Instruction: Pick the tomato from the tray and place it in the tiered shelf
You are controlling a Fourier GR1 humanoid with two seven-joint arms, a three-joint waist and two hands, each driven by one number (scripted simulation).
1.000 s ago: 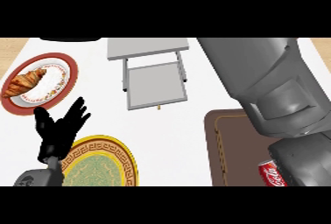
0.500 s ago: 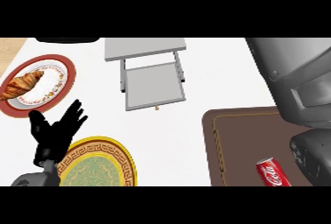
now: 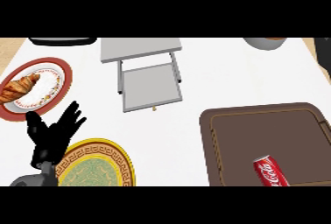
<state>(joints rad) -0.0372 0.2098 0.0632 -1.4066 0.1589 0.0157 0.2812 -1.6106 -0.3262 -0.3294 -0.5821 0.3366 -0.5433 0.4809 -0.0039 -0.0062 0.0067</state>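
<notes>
— What do we see from the head view?
— Our left hand [image 3: 51, 135] rests open, fingers up, holding nothing, beside the yellow plate [image 3: 97, 166]. We find no tomato on the brown tray [image 3: 258, 131]; only a red can [image 3: 271, 171] lies there. The tiered shelf [image 3: 145, 72] stands on the white worktop [image 3: 233, 78].

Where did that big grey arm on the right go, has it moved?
Yes. A second ago it covered the brown tray; it has since left the view, baring the tray and the cola can. The left hand rests open beside the yellow plate.
</notes>
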